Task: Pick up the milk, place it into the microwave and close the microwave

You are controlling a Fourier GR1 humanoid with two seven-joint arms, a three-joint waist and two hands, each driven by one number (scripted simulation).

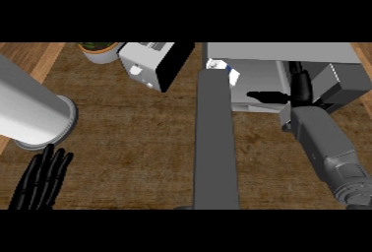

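The milk (224,70), a white carton with a blue patch, stands in the left part of the microwave (283,51) cavity at the top right. The microwave's grey door (216,147) is swung open toward me and shows edge-on as a long bar. My right hand (274,96) is inside the cavity, its thumb stretched left toward the carton with a small gap between them; it is open and holds nothing. My left hand (40,179) rests open at the lower left, fingers up.
A white box-shaped appliance with a black side (149,64) stands left of the microwave, and a potted plant (98,49) is behind it. A large white cylinder fills the left edge. The brown counter (131,147) lies between the arms.
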